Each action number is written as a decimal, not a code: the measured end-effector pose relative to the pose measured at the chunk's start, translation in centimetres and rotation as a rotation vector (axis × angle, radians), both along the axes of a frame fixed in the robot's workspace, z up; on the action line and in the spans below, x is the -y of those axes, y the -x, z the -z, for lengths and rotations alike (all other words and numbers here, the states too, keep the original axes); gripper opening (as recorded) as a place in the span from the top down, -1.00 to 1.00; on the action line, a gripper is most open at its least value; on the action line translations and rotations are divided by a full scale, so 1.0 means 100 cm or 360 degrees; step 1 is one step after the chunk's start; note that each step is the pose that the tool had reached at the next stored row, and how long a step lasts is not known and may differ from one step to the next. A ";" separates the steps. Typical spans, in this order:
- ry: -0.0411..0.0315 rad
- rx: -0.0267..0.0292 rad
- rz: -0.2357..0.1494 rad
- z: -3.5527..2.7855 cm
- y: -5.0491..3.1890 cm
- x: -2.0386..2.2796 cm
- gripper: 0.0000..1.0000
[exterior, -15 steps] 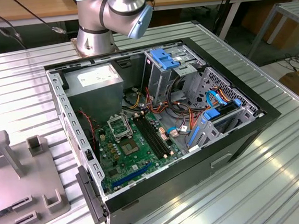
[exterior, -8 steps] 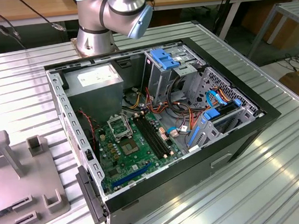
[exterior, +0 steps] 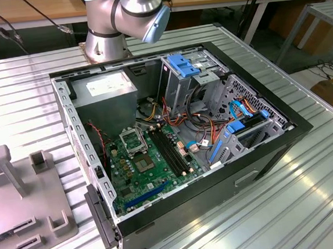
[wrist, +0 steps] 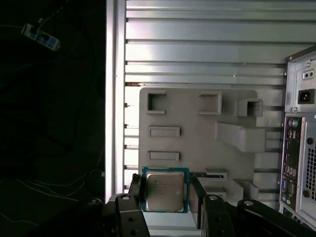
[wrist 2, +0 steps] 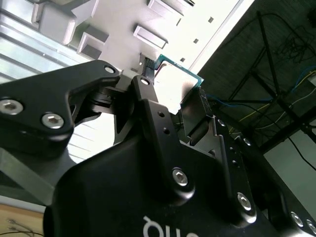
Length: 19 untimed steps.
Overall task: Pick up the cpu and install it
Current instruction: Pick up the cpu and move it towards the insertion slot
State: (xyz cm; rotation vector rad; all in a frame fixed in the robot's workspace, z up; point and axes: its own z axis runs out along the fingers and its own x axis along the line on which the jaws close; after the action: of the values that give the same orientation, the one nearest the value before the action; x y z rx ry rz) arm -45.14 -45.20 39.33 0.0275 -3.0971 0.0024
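Note:
The cpu [wrist: 165, 186] is a flat silvery-tan square with a green rim, and my gripper [wrist: 167, 198] is shut on it, one black finger [wrist: 136, 193] on each side. In the second wrist view the cpu [wrist 2: 176, 83] sits between the black fingers [wrist 2: 148, 101] of the gripper [wrist 2: 174, 104], with the grey fixture plate [wrist 2: 123, 19] behind it. It hangs over that plate [wrist: 197, 128], near the plate's edge. In the exterior view the silvery-framed socket [exterior: 133, 140] sits on the green board [exterior: 138, 186] inside the open computer case [exterior: 274, 150].
The case's rear panel [wrist: 298, 148] stands beside the fixture plate. The fixture [exterior: 15, 196] with raised blocks lies on the ribbed metal table [exterior: 313, 205] at the exterior view's left. The arm's base [exterior: 123, 14] stands behind the case. Cables and blue drive brackets [exterior: 236, 124] fill the case.

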 end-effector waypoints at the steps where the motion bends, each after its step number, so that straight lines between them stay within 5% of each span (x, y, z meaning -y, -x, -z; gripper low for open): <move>1: 0.0000 0.00000 0.0000 0.0000 0.0000 0.0000 0.05; 10: 0.0000 -0.00004 0.0000 0.0000 -0.0002 0.0000 0.05; 19: 0.0000 -0.00004 0.0000 0.0000 -0.0106 0.0000 0.05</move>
State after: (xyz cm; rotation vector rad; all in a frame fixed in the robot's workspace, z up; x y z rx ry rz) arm -44.08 -45.20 39.32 0.0275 -3.0969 0.0024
